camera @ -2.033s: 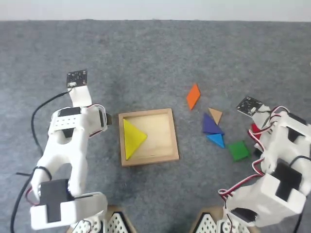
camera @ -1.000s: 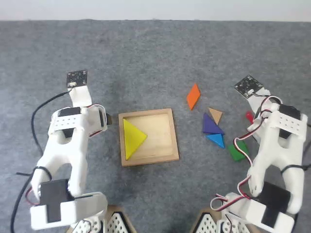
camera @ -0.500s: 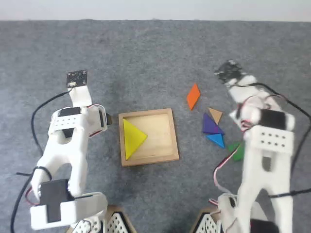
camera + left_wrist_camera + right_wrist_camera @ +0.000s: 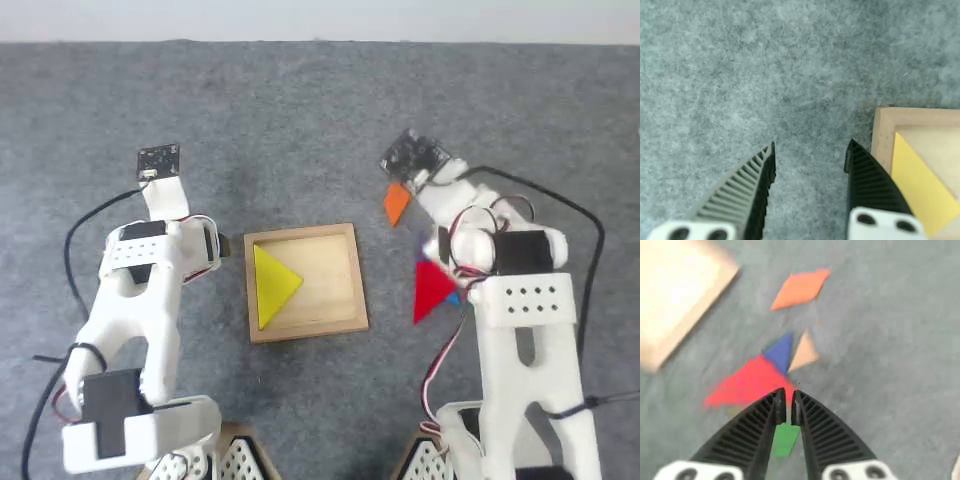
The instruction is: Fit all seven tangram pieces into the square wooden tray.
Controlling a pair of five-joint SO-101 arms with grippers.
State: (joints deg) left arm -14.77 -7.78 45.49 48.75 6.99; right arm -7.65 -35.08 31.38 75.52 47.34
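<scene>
The square wooden tray [image 4: 352, 300] lies at the table's middle with a yellow triangle [image 4: 272, 284] in its left half. My right gripper [image 4: 788, 399] is shut and empty; the red triangle [image 4: 432, 288] lies just right of the tray, among the other loose pieces. Near it I see a purple triangle [image 4: 780, 351], a tan triangle [image 4: 804, 354], a green piece [image 4: 786, 440] and, farther off, an orange parallelogram [image 4: 800, 287]. My left gripper [image 4: 810, 155] is open over bare carpet beside the tray's left rim [image 4: 882, 130].
Grey carpet covers the table. The left arm [image 4: 150, 290] stands left of the tray and the right arm [image 4: 520, 300] right of it. The orange parallelogram [image 4: 396, 205] sits partly under the right arm's camera board.
The right arm swung from the far right towards the tray, and the red triangle now lies partly over the purple and blue pieces. The left arm stayed still.
</scene>
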